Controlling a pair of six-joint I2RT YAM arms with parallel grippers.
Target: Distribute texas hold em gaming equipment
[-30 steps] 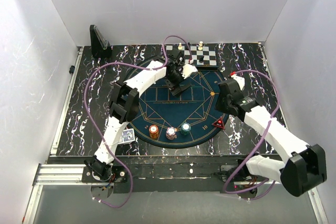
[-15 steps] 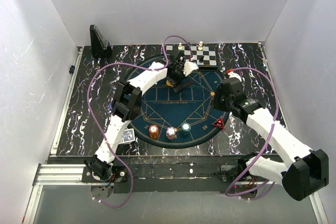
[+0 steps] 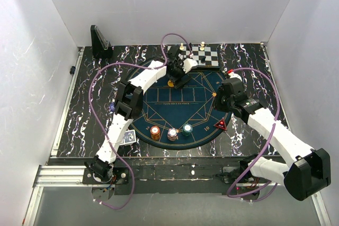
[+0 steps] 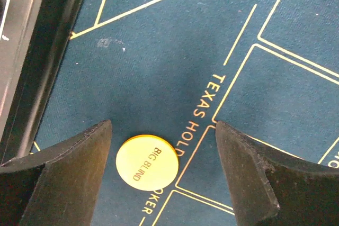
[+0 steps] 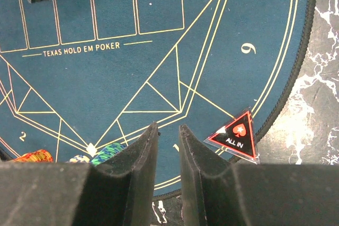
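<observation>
Near edge, left: a small stack of cards (image 3: pixel 127 138), blue patterned backs, flat on the black marbled counter (image 3: pixel 90 115), just off the mat's rim.

Near arc of the round mat (image 3: pixel 159 107) (dark blue felt, gold printed lines): three short chip stacks in a row — orange chips (image 3: pixel 154 132), white-pink chips (image 3: pixel 172 134), teal chips (image 3: pixel 187 129). Ridged plastic edges, round, stacked upright.

Near right rim of the mat: red triangle marker (image 5: pixel 234 137), flat glossy plastic, black centre reading "ALL IN", one point toward the mat's middle. It lies just right of the right gripper (image 5: pixel 168 154), outside the jaws. Those jaws stand narrow, nearly together, holding nothing.

Middle of the mat: printed card boxes and "TEXAS HOLD EM POKER" lettering; no loose item seen there.

Far side of the mat: yellow disc (image 4: pixel 146 159), smooth, thin, round, printed "BIG BLIND", lying flat on the felt. Being round, it has no long axis. The left gripper (image 4: pixel 161 175) is above it with jaws wide and empty; the disc sits between them, closer to the left-hand one in the wrist view. The left arm is much the nearer to it. Judgement: a thin flat disc on felt will be awkward to pinch by its edge.

Beyond the mat: chessboard (image 3: pixel 204 55) with a few pieces; black stand (image 3: pixel 99 42) at far left.
</observation>
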